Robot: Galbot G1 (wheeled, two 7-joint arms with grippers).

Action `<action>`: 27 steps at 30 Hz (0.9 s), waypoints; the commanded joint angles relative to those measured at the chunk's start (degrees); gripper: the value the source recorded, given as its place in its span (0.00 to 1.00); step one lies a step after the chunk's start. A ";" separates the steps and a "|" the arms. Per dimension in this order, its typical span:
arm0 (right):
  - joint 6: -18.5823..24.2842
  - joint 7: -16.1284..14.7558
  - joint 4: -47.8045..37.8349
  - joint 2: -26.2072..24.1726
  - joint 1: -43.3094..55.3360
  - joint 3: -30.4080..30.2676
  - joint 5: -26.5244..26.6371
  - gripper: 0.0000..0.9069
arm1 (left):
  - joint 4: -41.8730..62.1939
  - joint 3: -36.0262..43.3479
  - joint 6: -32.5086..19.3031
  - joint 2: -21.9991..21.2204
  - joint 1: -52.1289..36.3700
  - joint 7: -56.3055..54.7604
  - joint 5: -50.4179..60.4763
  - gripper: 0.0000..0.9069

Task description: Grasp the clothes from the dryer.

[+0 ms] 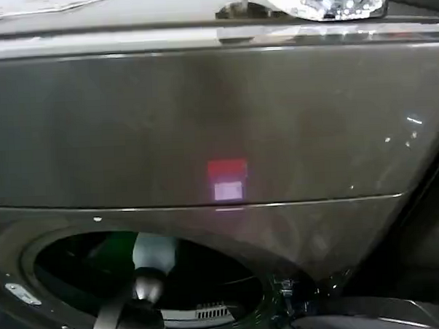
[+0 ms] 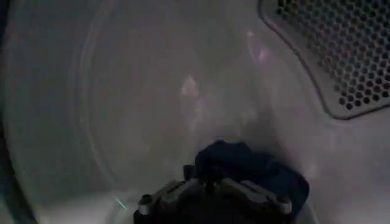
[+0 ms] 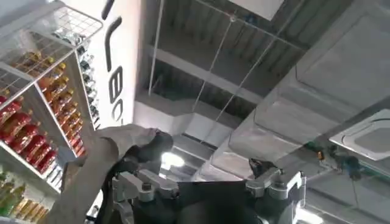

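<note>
The left gripper (image 2: 213, 198) was inside the dryer (image 1: 217, 121) drum, jaws closed on the dark clothes (image 2: 256, 170) at 6 o'clock; the right gripper (image 3: 207, 185), pointed ceilingward, stood parted.

Left arm (image 1: 128, 321) reaching forward, right gripper (image 3: 207, 185) upturned

Left arm (image 1: 128, 314) reaching thru round porthole (image 1: 137, 281) into big dark-grey front-loading dryer (image 1: 218, 128). Inside drum: left gripper (image 2: 213, 198) closed on dark-blue bunched cloth (image 2: 256, 173); perforated metal vent panel (image 2: 341, 49) behind, off to one side.
</note>
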 commanded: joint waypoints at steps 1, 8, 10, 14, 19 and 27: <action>1.05 -0.22 -0.13 0.14 -0.12 -0.23 0.32 1.00 | -0.41 0.09 0.02 -2.81 0.39 -1.74 -1.92 0.00; 1.13 -0.40 -0.11 0.14 0.02 -0.25 0.07 1.00 | -0.35 0.08 0.38 -2.81 0.37 -1.59 -2.05 0.00; 1.12 -0.38 -0.16 0.11 0.03 -0.24 0.09 1.00 | -0.25 0.13 0.52 -2.81 0.33 -1.44 -2.02 0.00; 1.15 -0.40 -0.05 0.24 -0.03 -0.09 0.13 1.00 | 0.29 0.50 0.57 -2.81 0.06 -1.28 -1.92 0.00; -0.53 -0.47 0.63 0.33 -0.13 0.38 -0.29 1.00 | 0.47 0.50 0.64 -2.81 -0.17 -1.15 -1.96 0.00; -0.86 -1.24 1.38 0.38 -0.10 0.48 -0.38 1.00 | 0.03 0.56 0.81 -2.81 0.11 -1.04 -2.00 0.00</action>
